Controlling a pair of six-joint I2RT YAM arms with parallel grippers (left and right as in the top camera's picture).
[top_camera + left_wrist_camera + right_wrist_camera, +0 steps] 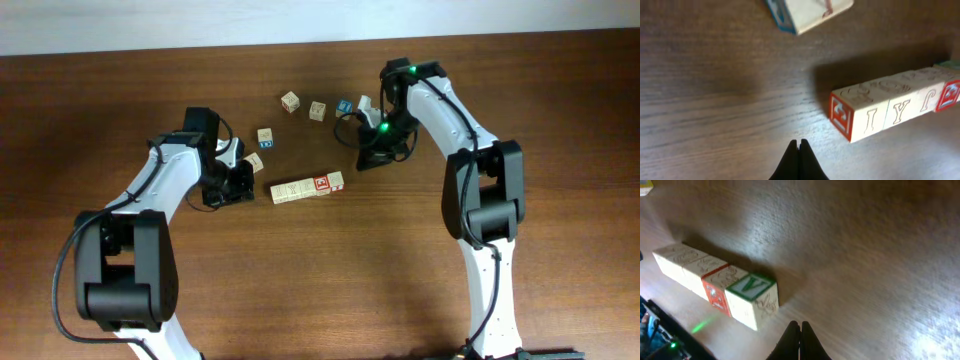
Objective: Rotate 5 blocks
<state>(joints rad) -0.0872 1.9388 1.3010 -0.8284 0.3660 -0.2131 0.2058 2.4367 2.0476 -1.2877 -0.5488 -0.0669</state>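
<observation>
- Near the middle of the worktop (400, 280), the blocks (307, 187) lie touching end to end in one short row, and one of them shows a red-and-white top face.
- From the left wrist view the blocks (890, 107) run off to the right. Their near end is a red-framed face, with the letters I, Y and J along the side.
- From the right wrist view the blocks (715, 282) end in a green-framed V, with the red block next to it.
- The left gripper (799, 152) is closed on nothing. It sits low over the wood off the row's left end, with a strip of worktop between them.
- The right gripper (800, 335) is also closed and empty, off the row's right end and apart from it.
- A loose pale cube (253, 161) sits just beside the left gripper (238, 185), above the row's left end.
- A tan cube with a blue side (265, 138) lies a little beyond that.
- Farther back, two pale cubes (290, 101) (317, 110) and a blue-faced cube (343, 106) form a loose line near the right arm (440, 105), well apart from the row.
</observation>
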